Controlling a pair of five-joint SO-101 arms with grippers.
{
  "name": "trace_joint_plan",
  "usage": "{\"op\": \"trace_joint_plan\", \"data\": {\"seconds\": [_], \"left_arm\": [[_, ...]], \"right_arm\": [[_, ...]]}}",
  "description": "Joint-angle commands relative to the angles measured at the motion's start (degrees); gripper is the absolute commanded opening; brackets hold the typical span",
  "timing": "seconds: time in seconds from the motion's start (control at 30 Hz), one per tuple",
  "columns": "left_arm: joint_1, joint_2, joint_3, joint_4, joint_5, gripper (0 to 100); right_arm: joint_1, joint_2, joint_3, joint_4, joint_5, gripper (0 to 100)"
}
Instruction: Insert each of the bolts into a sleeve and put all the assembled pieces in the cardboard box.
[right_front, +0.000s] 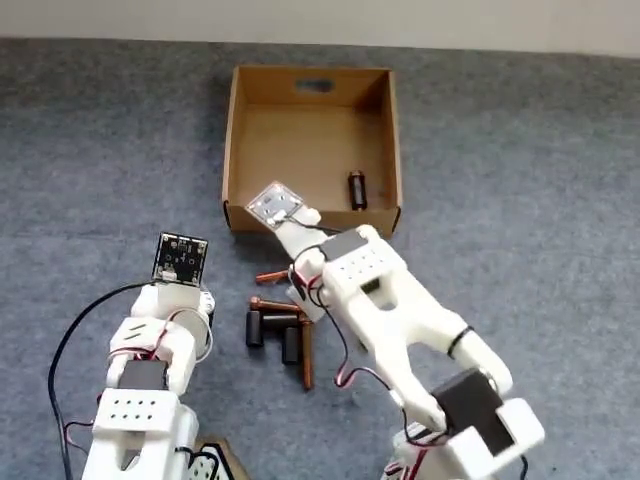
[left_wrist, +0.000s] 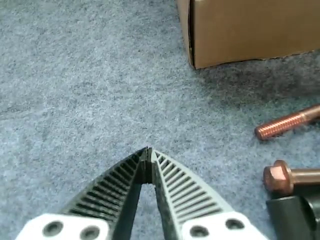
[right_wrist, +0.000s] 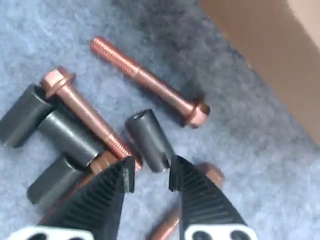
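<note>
One assembled piece (right_front: 356, 190) already lies inside the cardboard box (right_front: 238, 150), close to the wall that faces the arms. The loose bolts (right_wrist: 145, 80) and sleeves (right_wrist: 70, 137) lie in a heap on the carpet (left_wrist: 75, 75) just outside that same wall. The right gripper (right_wrist: 151, 172) hangs over this heap with its fingers apart. One dark sleeve (right_wrist: 147, 135) has its end lying between the fingertips, though I cannot tell whether the pads have reached its level. The step in hand looks like picking up that sleeve. To do it well, the gripper should come straight down and close across the sleeve's middle, leaving both ends of the bore free for a bolt. A neighbouring bolt (right_wrist: 85, 112) has its threaded tip right against the sleeve beside one finger, so that finger should land between the two rather than pinch both. The left gripper (left_wrist: 146, 157) sits low over bare carpet near the box's corner, beside the heap, fingers together and empty, and looks well placed to take a bolt next.
</note>
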Motion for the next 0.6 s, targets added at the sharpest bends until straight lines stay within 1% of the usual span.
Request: {"op": "trace_joint_plan", "data": {"seconds": [0.0, 0.27, 0.47, 0.57], "left_arm": [[1.01, -0.40, -0.40, -1.14, -0.26, 1], [1.01, -0.40, -0.40, -1.14, -0.26, 1], [1.01, -0.40, -0.40, -1.14, -0.26, 1], [1.01, -0.40, -0.40, -1.14, -0.26, 1]], "right_arm": [[-0.48, 1.45, -3.91, -0.48, 0.79, 11.5], [-0.48, 6.02, -4.44, -0.84, 0.97, 11.6], [-0.40, 9.27, -4.44, -4.44, 0.88, 11.6], [-0.13, 9.27, -4.53, -5.14, 0.44, 9.5]]}}
